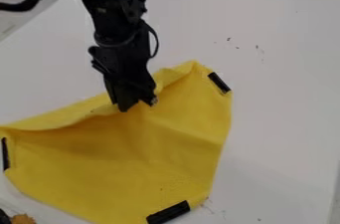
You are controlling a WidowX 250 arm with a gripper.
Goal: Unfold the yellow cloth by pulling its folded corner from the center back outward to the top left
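1. I have the black two-finger gripper point(138, 105) pointing down at the upper edge of the yellow cloth point(152, 156), near the middle of this edge. If it is wide or narrow, or has pinched the fabric, I cannot tell from here.
2. The cloth lies on the white table point(279, 108), with its upper edge raised and folded on both sides of the gripper. So I judge the step in hand is handling the cloth by this edge.
3. Before any pull, I would make a small test lift. If the fold follows, the grip is probably good; if it slides, I should lower and take more fabric.
4. I would move slowly and low, because thin cloth can bunch under the gripper or slip out.
5. The black strips at the right corner point(219, 82), the left side point(5, 153) and the bottom point(168, 212) are useful for me as marks, to see if the cloth turns.
6. I would also watch the cable loop point(156, 44) beside the wrist, so that it does not catch the raised fabric.
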